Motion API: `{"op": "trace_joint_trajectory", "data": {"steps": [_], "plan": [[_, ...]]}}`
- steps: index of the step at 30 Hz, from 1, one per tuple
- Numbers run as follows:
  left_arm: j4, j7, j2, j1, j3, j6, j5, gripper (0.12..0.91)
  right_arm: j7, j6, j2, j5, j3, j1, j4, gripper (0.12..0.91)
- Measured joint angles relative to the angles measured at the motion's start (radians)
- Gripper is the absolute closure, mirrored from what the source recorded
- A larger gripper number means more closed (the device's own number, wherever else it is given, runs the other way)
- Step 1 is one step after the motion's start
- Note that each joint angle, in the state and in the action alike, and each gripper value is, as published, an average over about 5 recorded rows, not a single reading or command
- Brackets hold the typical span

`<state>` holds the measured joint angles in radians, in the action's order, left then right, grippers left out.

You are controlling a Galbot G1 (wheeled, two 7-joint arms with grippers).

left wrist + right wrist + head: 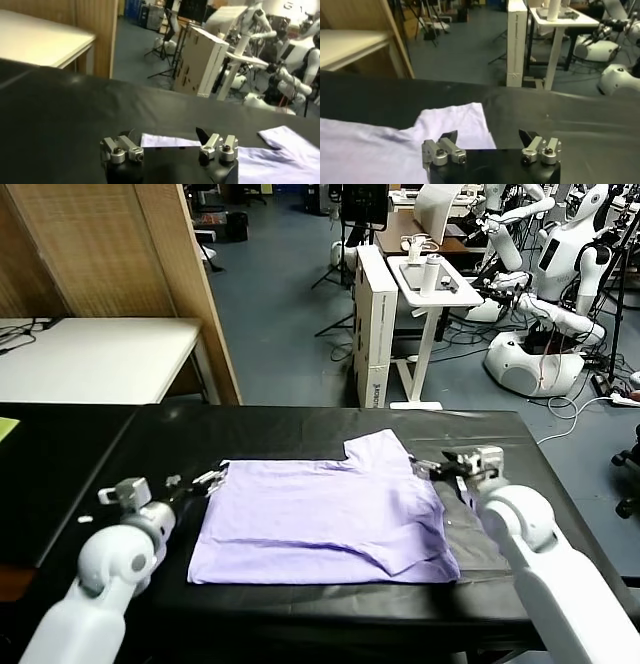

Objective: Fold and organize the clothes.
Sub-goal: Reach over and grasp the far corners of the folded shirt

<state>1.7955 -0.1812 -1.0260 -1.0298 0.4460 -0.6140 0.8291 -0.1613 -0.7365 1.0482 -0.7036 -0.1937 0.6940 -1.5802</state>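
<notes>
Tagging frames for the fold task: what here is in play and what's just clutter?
In play:
- lavender T-shirt, flat on the black table
- left gripper, fingers open, at the shirt's left edge
- right gripper, fingers open, at its right sleeve

Clutter:
- white table
- wooden panel
- parked robots

Left hand [165, 145] spread wide, seemingly just above lavender T-shirt [270, 155] edge.
</notes>
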Motion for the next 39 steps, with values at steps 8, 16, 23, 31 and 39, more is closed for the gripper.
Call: {"op": "trace_joint_trajectory", "data": {"steps": [8,16,23,31,39], "plan": [[-0.119,0.000,-0.004,0.093,-0.063,-0.006,-0.004,0.123,0.006,0.000,0.036,0.014,0.039,-0.081,0.111,0.118],[-0.196,0.012,-0.014,0.145,-0.098,-0.003,-0.025,0.123,0.018,0.000,0.051,0.014,0.058,-0.110,0.169,0.118],[-0.233,0.020,-0.019,0.173,-0.116,-0.014,-0.032,0.123,0.019,0.000,0.064,0.012,0.076,-0.124,0.192,0.118],[-0.239,0.021,-0.024,0.172,-0.121,-0.025,-0.030,0.123,0.022,0.000,0.072,0.009,0.086,-0.125,0.205,0.217],[-0.261,0.022,-0.036,0.192,-0.128,-0.013,-0.030,0.198,0.027,0.000,0.073,0.008,0.085,-0.123,0.213,0.277]]}}
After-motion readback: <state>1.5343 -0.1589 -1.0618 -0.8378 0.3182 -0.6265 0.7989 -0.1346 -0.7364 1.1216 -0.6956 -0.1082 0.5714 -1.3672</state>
